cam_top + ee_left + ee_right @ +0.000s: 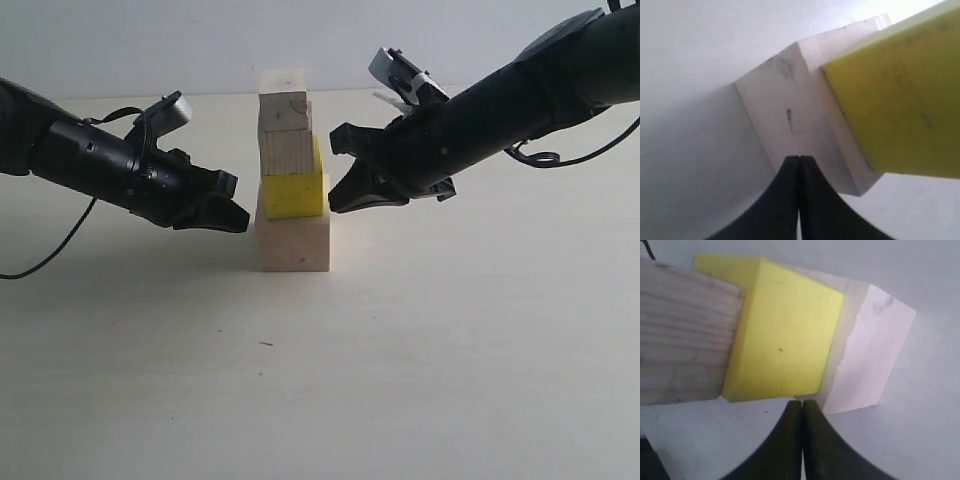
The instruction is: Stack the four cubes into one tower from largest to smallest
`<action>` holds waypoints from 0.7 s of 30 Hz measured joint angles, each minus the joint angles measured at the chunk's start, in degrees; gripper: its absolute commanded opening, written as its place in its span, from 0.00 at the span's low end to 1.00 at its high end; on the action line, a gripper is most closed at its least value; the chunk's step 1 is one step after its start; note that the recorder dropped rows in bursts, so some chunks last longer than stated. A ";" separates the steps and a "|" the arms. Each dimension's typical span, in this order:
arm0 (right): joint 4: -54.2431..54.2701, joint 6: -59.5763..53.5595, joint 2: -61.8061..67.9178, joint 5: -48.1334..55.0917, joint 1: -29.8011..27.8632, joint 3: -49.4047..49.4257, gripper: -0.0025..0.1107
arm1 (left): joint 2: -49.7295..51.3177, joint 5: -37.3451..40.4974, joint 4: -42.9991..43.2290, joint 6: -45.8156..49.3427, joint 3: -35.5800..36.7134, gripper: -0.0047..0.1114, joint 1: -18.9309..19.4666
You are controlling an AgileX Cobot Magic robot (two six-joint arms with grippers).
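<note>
The tower stands mid-table: a large pale wood cube (294,243) at the base, the yellow cube (293,192) on it, then a medium wood cube (287,151) and a small wood cube (284,111). The upper cubes sit slightly askew. My left gripper (243,218) is shut and empty, its tip close by the base cube's left side (790,115). My right gripper (335,205) is also shut and empty, its tip at the yellow cube's lower right edge (785,340). In the wrist views the left gripper (800,159) and right gripper (802,402) show their jaws pressed together.
A pale block shape (282,80) shows just above or behind the top cube; I cannot tell which. A black cable (60,245) trails from the left arm over the cream table (320,380). Another cable (560,158) hangs by the right arm.
</note>
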 measured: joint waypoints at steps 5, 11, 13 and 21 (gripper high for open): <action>0.33 -0.86 0.00 0.12 1.85 0.00 0.02 | 0.00 -0.26 0.05 0.00 0.00 0.04 0.00; 0.44 -1.09 0.00 -0.38 2.45 0.00 0.02 | 0.00 -0.26 0.05 0.00 0.00 0.04 0.00; 0.44 -1.18 0.00 -0.46 2.45 0.00 0.02 | 0.00 -0.26 0.16 0.00 0.00 0.04 0.00; -1.87 -0.30 0.00 -1.08 2.45 0.00 0.02 | 0.00 -0.26 0.14 0.00 0.00 0.04 0.00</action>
